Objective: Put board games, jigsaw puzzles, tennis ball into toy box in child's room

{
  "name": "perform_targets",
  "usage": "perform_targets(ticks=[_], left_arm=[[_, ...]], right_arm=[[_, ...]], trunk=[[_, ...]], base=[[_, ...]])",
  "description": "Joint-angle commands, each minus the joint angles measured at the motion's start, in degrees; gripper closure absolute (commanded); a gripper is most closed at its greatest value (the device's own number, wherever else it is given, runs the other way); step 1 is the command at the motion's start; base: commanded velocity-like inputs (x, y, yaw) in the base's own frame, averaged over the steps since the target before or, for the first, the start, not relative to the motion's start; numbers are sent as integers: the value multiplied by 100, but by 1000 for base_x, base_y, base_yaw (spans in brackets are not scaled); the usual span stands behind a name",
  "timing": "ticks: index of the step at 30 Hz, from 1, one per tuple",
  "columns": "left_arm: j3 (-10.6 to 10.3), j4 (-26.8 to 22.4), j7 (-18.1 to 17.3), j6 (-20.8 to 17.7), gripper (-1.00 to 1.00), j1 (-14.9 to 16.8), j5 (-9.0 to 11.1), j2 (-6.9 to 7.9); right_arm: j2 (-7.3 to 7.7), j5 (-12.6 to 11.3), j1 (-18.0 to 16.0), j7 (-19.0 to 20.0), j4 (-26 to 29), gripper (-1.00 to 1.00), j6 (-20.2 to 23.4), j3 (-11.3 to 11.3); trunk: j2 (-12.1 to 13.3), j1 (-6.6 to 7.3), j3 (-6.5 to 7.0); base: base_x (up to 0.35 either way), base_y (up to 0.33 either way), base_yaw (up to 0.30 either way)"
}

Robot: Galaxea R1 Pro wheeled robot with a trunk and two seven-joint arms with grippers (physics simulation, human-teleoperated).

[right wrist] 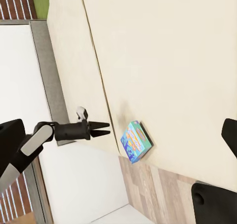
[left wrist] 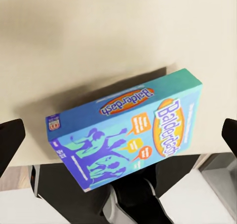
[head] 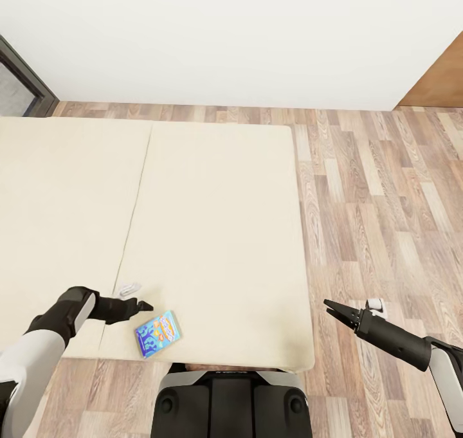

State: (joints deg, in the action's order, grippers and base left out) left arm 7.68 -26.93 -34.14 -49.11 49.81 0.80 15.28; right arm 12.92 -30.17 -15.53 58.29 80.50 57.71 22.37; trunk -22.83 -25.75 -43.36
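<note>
Because the light blue board game (head: 157, 334) lay flat at the bed's (head: 212, 232) near edge, the empty, spread left gripper (head: 145, 306) hovered beside it; the right gripper (head: 331, 308), parted and empty, waited over floor (head: 386, 219).

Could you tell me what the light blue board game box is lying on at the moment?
The light blue board game box lies flat on the beige bed, near its front edge, beside the left hand. Whatever might be beneath the box itself is covered.
</note>
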Motion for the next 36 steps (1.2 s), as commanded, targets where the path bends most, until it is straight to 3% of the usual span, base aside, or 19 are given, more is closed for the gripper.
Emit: perform_targets(ticks=[1,13,23,36], left_arm=[[24,4,-8,-45,-100,2,7,-5],[-36,328,18,-6,-100,2,-29,-24],[-220,383,35,8,-100,2,-36,-45],[-254,398,190,21,-100,2,-28,-105]], right_arm=[[0,12,-3,24,1,-100,21,5],[0,11,-3,24,1,-100,21,5],[0,12,-3,24,1,-100,21,5],[0,12,-3,24,1,-100,21,5]], trunk=[[-9,-3,-6],[-9,-3,-6],[-9,-3,-6],[-9,-3,-6]], base=[[0,0,0],[0,0,0],[0,0,0],[0,0,0]])
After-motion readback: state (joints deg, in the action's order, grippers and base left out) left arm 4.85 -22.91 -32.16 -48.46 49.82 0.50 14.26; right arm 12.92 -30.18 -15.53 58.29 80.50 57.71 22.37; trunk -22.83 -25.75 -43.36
